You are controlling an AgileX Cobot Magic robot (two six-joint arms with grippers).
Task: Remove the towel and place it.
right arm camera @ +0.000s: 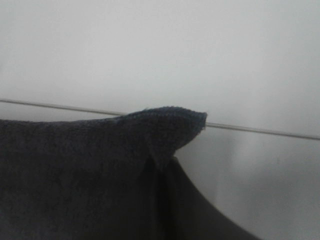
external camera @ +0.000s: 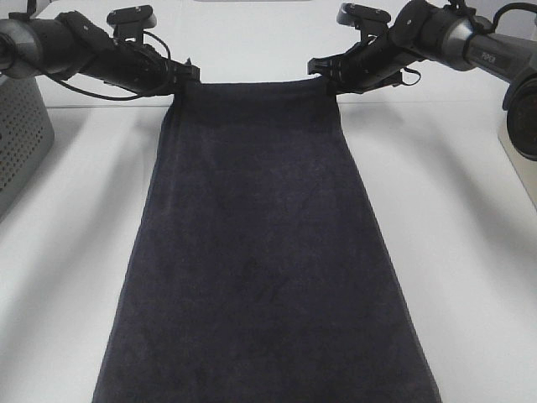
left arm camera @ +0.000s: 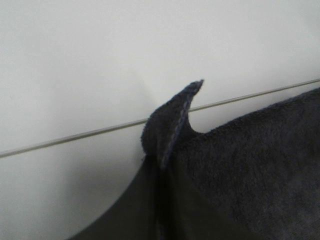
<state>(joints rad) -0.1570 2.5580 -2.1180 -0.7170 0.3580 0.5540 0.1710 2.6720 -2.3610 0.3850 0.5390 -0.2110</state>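
The towel (external camera: 260, 252) is a long, near-black terry cloth stretched down the middle of the white table, running out of the exterior view at the near edge. My left gripper (external camera: 186, 77) is shut on its far left corner, and my right gripper (external camera: 322, 74) is shut on its far right corner. Between them the far hem runs taut and straight. In the left wrist view a hemmed corner of the towel (left arm camera: 172, 122) pokes up from between the dark fingers (left arm camera: 125, 210). The right wrist view shows the other corner of the towel (right arm camera: 170, 125) pinched the same way.
A grey perforated basket (external camera: 18, 138) stands at the left edge of the table. A pale object (external camera: 520, 155) sits at the right edge. White table surface (external camera: 470, 252) lies on both sides of the towel.
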